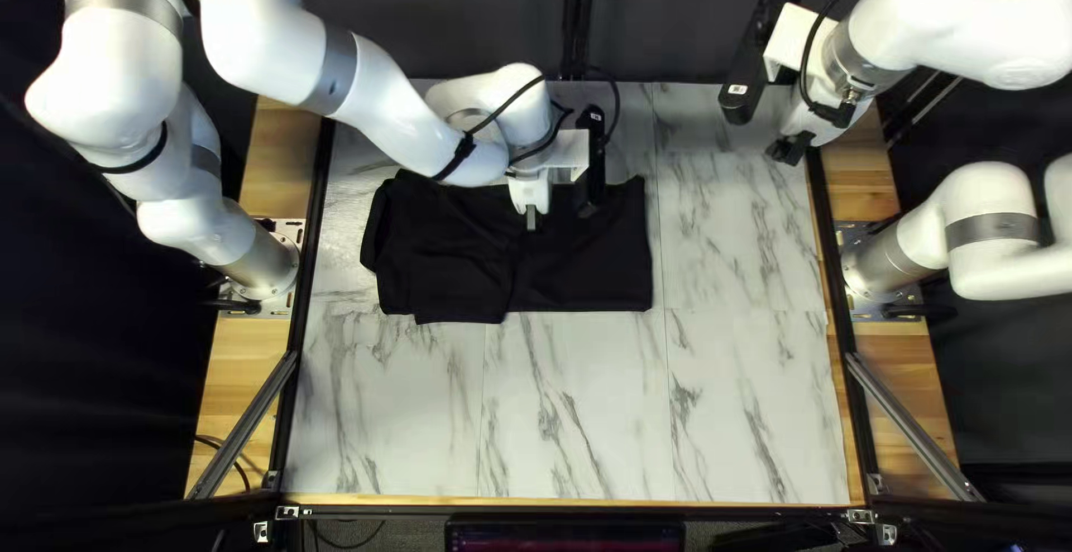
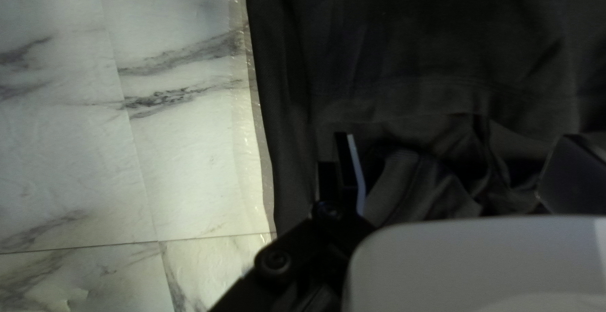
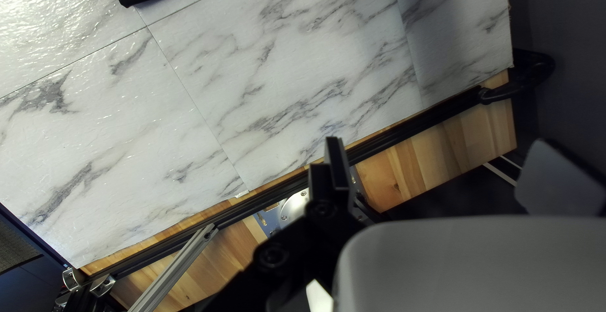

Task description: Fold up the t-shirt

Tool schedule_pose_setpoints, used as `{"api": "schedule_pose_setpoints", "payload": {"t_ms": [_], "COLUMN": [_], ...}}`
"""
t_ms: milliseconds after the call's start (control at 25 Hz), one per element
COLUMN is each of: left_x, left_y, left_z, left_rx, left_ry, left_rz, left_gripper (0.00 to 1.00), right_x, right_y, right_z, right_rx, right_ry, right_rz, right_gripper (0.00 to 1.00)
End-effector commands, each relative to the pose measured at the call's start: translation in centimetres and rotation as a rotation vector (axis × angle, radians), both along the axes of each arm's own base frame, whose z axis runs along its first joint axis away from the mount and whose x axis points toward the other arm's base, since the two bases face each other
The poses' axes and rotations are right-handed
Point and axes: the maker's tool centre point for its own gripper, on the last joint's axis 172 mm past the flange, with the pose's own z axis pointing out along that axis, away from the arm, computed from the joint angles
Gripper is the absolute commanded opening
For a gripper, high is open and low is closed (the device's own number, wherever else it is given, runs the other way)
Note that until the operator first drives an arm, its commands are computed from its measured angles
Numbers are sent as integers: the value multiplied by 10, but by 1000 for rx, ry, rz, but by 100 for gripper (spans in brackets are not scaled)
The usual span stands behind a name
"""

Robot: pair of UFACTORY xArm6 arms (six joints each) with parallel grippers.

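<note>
black t-shirt (image 1: 586, 273) is part-folded on the bench (image 1: 759, 407), nearer the far edge & a bit left of ctr. L gripper (image 1: 530, 217) is down at the shirt, R gripper (image 1: 790, 150) hangs by the bench's right edge near the far corner. can't tell if either's clenched or released tbh. imo next fold needs a shallow pinch, low lift, slow lay-down, else layers prob bunch.
</note>
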Motion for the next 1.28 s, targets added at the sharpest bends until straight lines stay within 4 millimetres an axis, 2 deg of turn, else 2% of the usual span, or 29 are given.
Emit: {"api": "schedule_pose_setpoints", "payload": {"t_ms": [40, 360, 640, 720, 760, 920, 960, 1000, 1040, 1280], "left_x": [2, 8, 4, 4, 4, 4, 4, 4, 5, 7], "left_y": [5, 18, 20, 21, 22, 22, 22, 21, 21, 21], "left_z": [-8, -29, -32, -35, -37, -39, -39, -39, -38, -39], "left_rx": [7, 11, 8, 4, 1, -9, -10, -11, -12, -12], "left_ry": [2, 15, 25, 28, 30, 33, 33, 33, 33, 32], "left_rz": [9, 9, 19, 21, 22, 23, 23, 23, 22, 21], "left_gripper": [100, 100, 100, 76, 72, 66, 42, 6, 0, 0], "right_x": [0, 0, 0, 0, 0, 0, 0, 0, 0, 0], "right_y": [0, 0, 0, 0, 0, 0, 0, 0, 0, 0], "right_z": [0, 0, 0, 0, 0, 0, 0, 0, 0, 0], "right_rx": [0, 0, 0, 0, 0, 0, 0, 0, 0, 0], "right_ry": [0, 0, 0, 0, 0, 0, 0, 0, 0, 0], "right_rz": [0, 0, 0, 0, 0, 0, 0, 0, 0, 0], "right_gripper": [100, 100, 100, 100, 100, 100, 100, 100, 100, 100]}}
